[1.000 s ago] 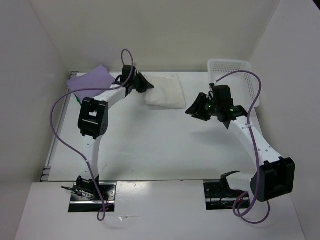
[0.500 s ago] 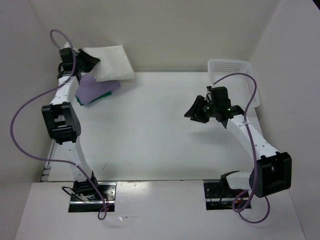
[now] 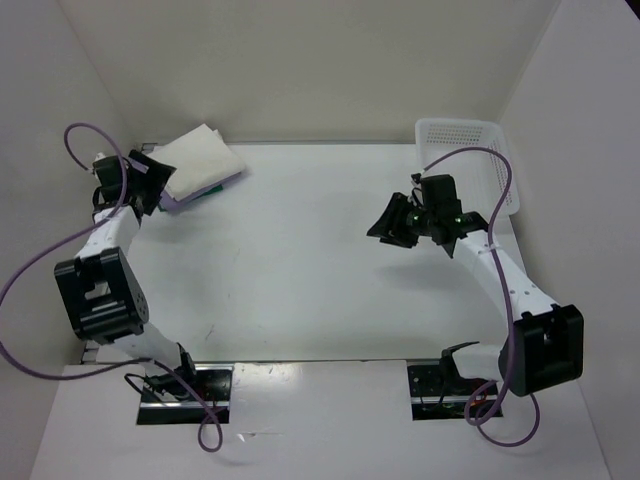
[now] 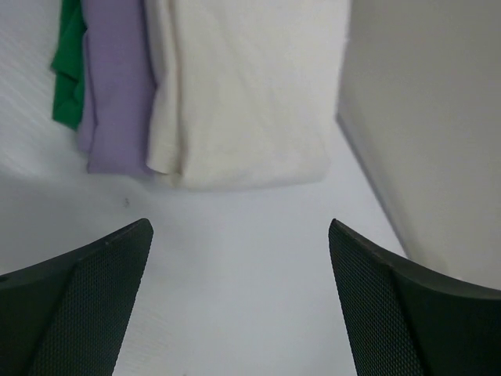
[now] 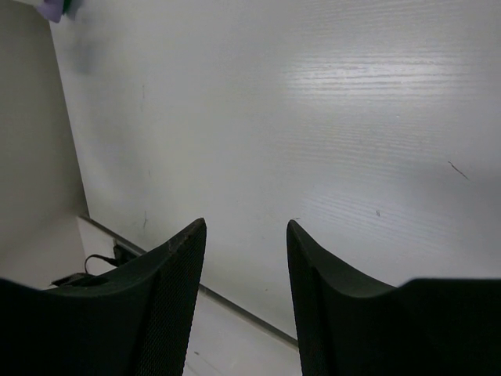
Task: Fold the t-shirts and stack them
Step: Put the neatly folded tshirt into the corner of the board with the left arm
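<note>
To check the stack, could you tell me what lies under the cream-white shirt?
Under the cream-white shirt lies the lavender shirt, with the green shirt peeking out beyond it. Most of both is covered.

The whole table [image 3: 300, 290] is taken in from high above and behind the arm bases by the top external camera, which is aimed down and forward from a distance. The stack of t-shirts [image 4: 235, 94] in the far left corner is viewed closely by the left wrist camera, framed between the spread fingers of the left gripper [image 4: 239, 227], and is seen small from overhead. Bare tabletop is viewed low and obliquely past the right gripper [image 5: 244, 223], with a scrap of the lavender shirt [image 5: 48, 8] caught at the upper left corner.
</note>
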You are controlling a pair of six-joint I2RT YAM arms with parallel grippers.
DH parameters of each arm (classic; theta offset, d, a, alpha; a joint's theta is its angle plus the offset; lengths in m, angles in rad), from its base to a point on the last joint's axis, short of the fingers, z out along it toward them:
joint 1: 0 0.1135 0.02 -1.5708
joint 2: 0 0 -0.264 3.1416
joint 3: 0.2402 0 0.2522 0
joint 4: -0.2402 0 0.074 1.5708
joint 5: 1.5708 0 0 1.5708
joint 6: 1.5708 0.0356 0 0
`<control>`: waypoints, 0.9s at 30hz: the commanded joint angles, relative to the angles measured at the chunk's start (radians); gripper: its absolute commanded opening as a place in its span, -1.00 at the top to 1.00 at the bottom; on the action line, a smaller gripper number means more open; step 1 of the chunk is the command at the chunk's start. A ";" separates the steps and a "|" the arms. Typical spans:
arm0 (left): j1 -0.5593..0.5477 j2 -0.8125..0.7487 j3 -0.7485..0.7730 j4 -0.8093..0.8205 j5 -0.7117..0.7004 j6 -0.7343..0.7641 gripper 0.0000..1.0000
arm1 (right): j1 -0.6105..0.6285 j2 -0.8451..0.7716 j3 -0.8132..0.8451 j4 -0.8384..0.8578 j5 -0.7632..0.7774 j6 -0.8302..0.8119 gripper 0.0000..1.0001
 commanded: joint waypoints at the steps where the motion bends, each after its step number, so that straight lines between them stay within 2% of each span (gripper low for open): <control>1: 0.006 -0.158 -0.058 0.042 -0.048 -0.026 -1.00 | -0.005 -0.043 -0.029 0.026 -0.016 -0.022 -0.03; 5: 0.006 -0.237 -0.136 0.022 0.074 -0.015 -1.00 | -0.005 -0.072 -0.058 0.026 -0.016 -0.013 -0.08; 7: -0.017 -0.266 -0.136 -0.044 0.097 0.020 -1.00 | -0.005 -0.072 -0.067 0.026 -0.016 -0.004 -0.18; 11: -0.071 -0.329 -0.163 -0.149 0.097 0.060 -1.00 | -0.005 -0.082 -0.077 0.026 -0.002 0.006 -0.90; 12: -0.071 -0.361 -0.186 -0.172 0.110 0.060 -1.00 | -0.005 -0.082 -0.077 0.026 -0.002 0.006 -1.00; 27: -0.247 -0.607 -0.260 -0.436 0.168 0.244 -1.00 | 0.024 -0.137 -0.086 -0.026 -0.001 0.027 -1.00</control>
